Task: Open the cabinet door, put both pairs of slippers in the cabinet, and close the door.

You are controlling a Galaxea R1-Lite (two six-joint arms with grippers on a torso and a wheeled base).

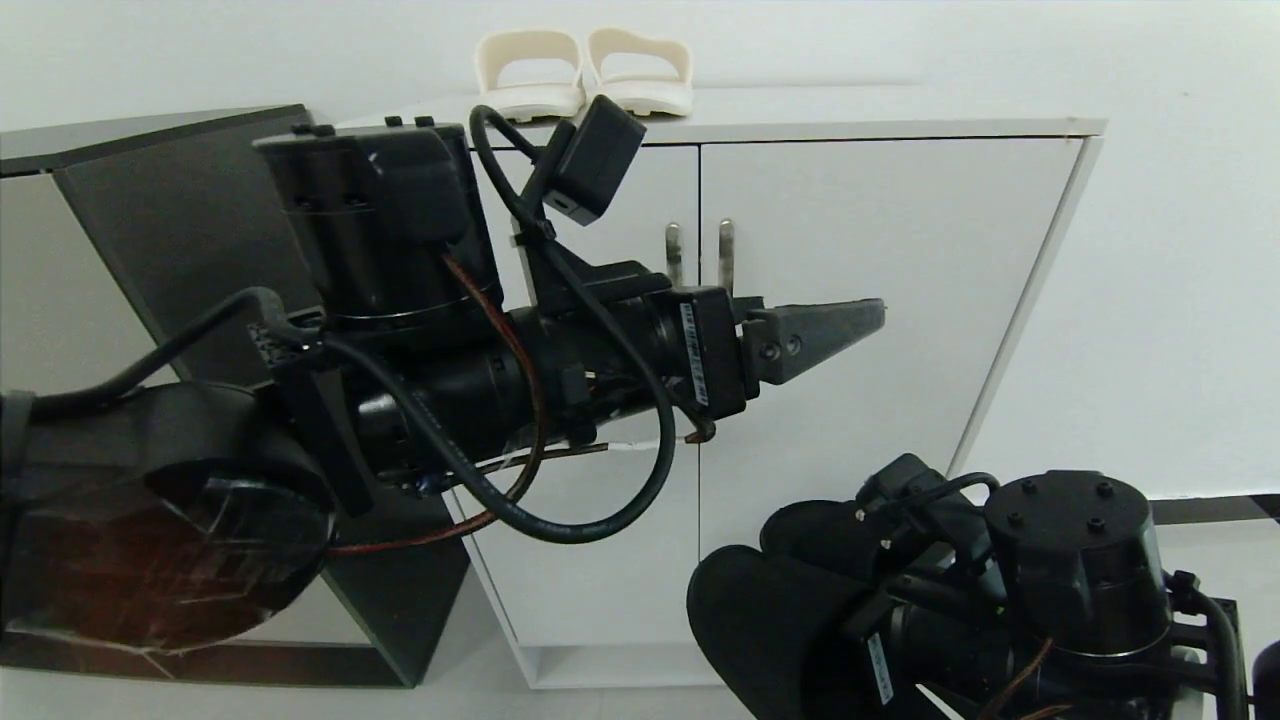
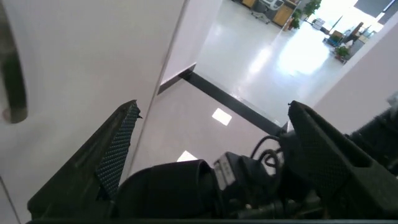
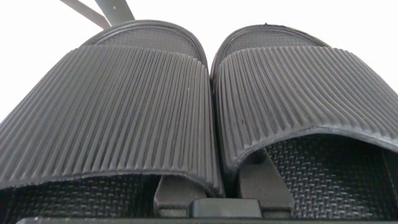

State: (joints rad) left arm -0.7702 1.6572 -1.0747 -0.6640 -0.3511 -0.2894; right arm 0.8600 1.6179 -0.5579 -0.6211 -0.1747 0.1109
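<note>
- The white cabinet (image 1: 880, 128) stands against the wall with both doors closed. The two metal handles (image 1: 725, 250) sit side by side at the middle seam.
- The cream slippers (image 1: 585, 75) lie as a pair on top of the cabinet, near its front edge and above the left door (image 1: 600, 560).
- The left gripper (image 1: 850, 318) is held out in front of the right door (image 1: 880, 220), just below the handles and pointing toward the robot's right.
- In the left wrist view its jaws stand wide apart (nothing is between them but floor (image 2: 211, 81) and door). One handle (image 2: 12, 81) shows close by at the edge.
- The black slippers (image 1: 760, 620) are low in front of the cabinet, at the end of the right arm, on the robot's right side.
- In the right wrist view the ribbed straps of the black slippers (image 3: 124, 106) lie side by side and touching.
- The right gripper (image 3: 221, 186) has one finger under each strap. The fingers (image 3: 264, 186) are closed in on the slippers' adjoining inner edges, gripping the pair together.
- A dark unit (image 1: 180, 200) stands just beside the cabinet on the robot's left.
</note>
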